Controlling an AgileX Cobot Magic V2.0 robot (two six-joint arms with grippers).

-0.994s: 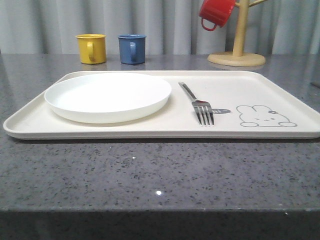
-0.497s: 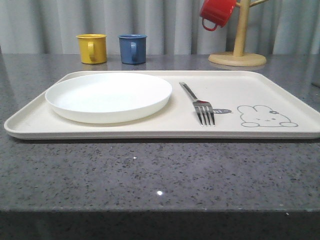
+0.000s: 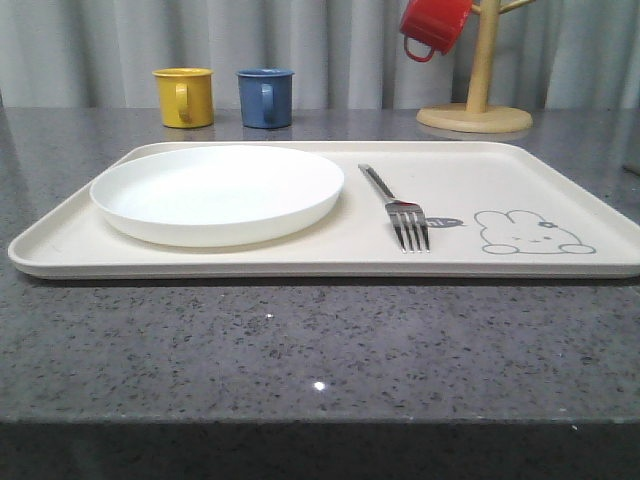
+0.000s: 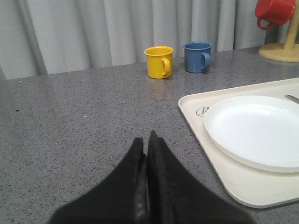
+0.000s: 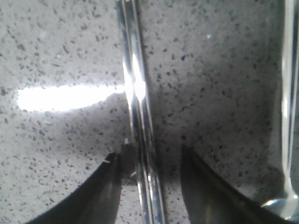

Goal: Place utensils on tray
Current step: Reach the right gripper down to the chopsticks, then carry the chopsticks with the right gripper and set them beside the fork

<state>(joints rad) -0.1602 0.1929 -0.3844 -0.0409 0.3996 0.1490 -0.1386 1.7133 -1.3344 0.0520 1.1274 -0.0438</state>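
One utensil lies on the tray (image 3: pixel 250 262), a cream rectangle with a low rim resting on a grey speckled table (image 3: pixel 300 350). Taking the tray as the landmark, the white plate (image 3: pixel 217 192) sits on its left half, and the fork (image 3: pixel 395 205) lies just right of the plate on the tray's middle, tines toward the near edge, handle angled away. A grey rabbit drawing (image 3: pixel 532 233) marks the tray's near right part. Behind the tray, on the table, stand a yellow mug (image 3: pixel 184 96) and a blue mug (image 3: pixel 265 97), side by side. Behind the tray's right end is a wooden stand (image 3: pixel 475 100) with a red mug (image 3: pixel 432 25) hanging from it.

In the left wrist view, the left gripper (image 4: pixel 145 149) hovers over bare table off the tray's left edge, its dark jaws pressed together with nothing between them.

In the right wrist view, the right gripper (image 5: pixel 152 161) is low over the table with its jaws apart, straddling the shiny chopsticks (image 5: pixel 138 107), which lie flat on the stone; the jaws have not closed on them. The spoon (image 5: pixel 287 116) lies beside the chopsticks, apart from them. Where these two lie relative to the tray cannot be told.
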